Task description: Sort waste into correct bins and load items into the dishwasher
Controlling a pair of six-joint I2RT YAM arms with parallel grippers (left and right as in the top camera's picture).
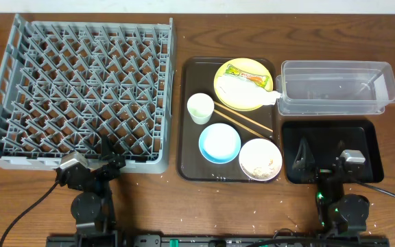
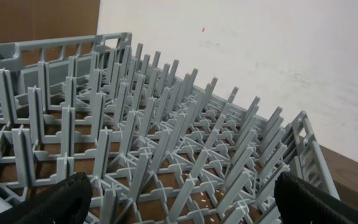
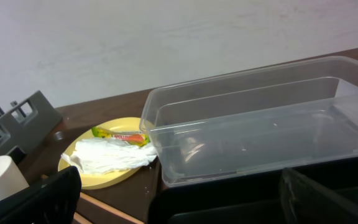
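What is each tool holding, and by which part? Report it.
Nothing is held. The left tool is open, facing the grey dish rack; the right tool is open, facing the clear tub. Nothing sits between their fingers.

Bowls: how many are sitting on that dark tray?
2. The light blue bowl sits on the tray near its front edge; the white bowl, holding crumbs, is beside it in the corner. None appear hidden.

A crumpled white tissue (image 1: pixel 242 90) and snack wrapper (image 1: pixel 247 74) lie on the yellow plate (image 1: pixel 260 66) (beside the clear tub (image 1: pixel 334 86)).
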